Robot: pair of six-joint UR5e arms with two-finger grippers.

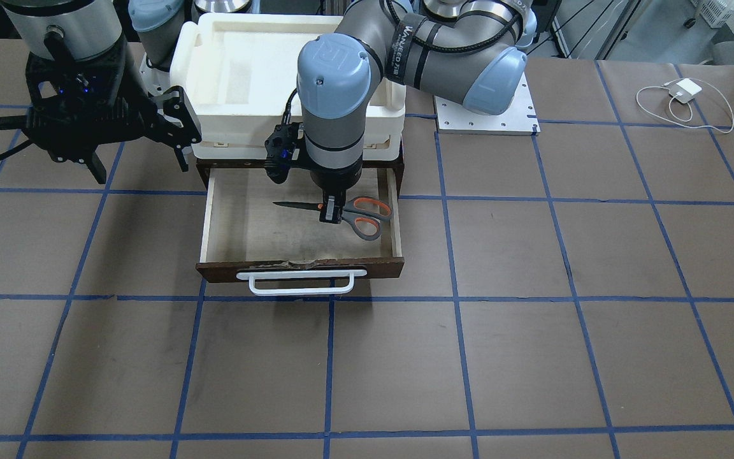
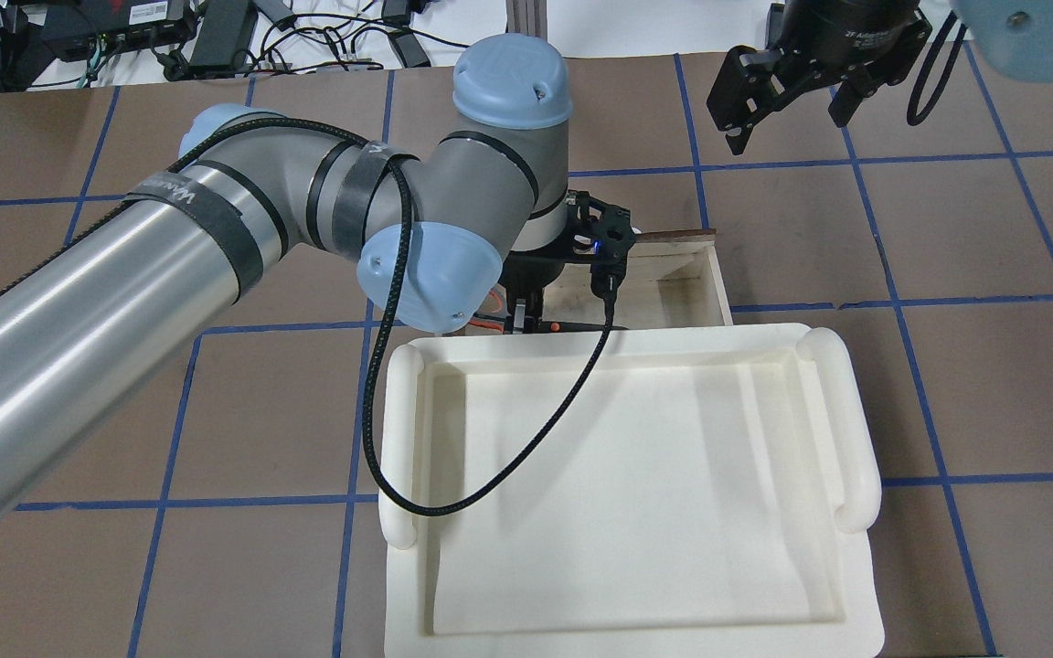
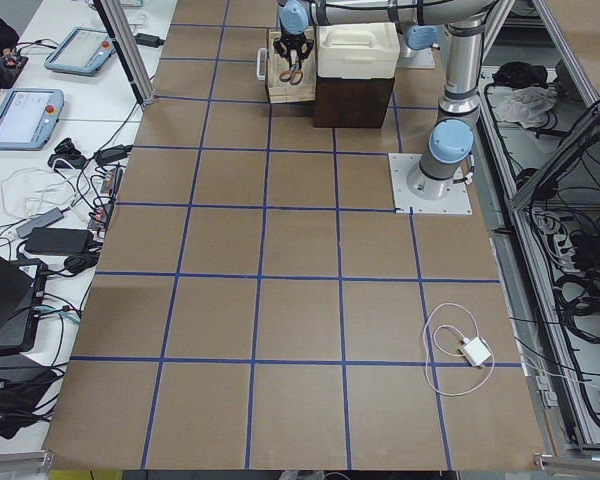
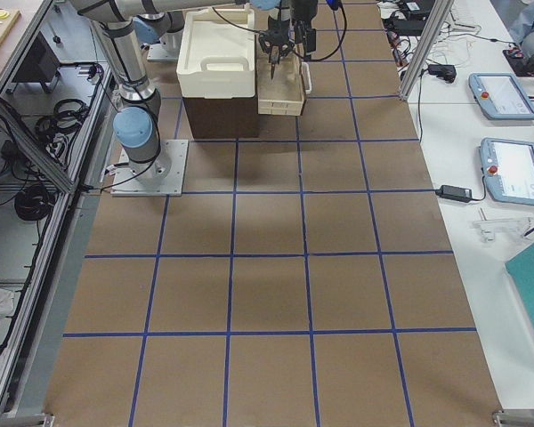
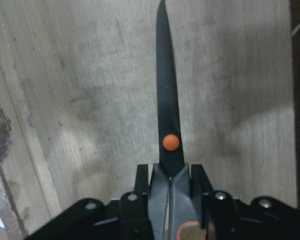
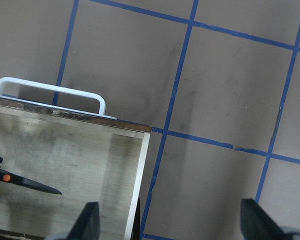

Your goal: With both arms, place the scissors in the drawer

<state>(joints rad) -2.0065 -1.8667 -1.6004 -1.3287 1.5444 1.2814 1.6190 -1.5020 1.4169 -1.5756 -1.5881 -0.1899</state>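
Note:
The scissors (image 1: 297,205) are level inside the open drawer (image 1: 265,239), blades toward my right side, just above or on its pale floor. My left gripper (image 1: 330,213) points straight down and is opening around the scissors at the pivot. The left wrist view shows the dark blades and orange pivot dot of the scissors (image 5: 169,115) between the gripper's fingers. My right gripper (image 1: 137,156) is open and empty, hovering beside the drawer's corner. Its view shows the drawer (image 6: 70,150) and blade tip (image 6: 37,185).
A cream-white foam tray (image 1: 380,115) sits on the cabinet above the drawer, under my left arm. The drawer's white bar handle (image 1: 306,280) faces the operators' side. A white charger with cable (image 1: 685,89) lies far off near my left arm's base plate (image 1: 488,121).

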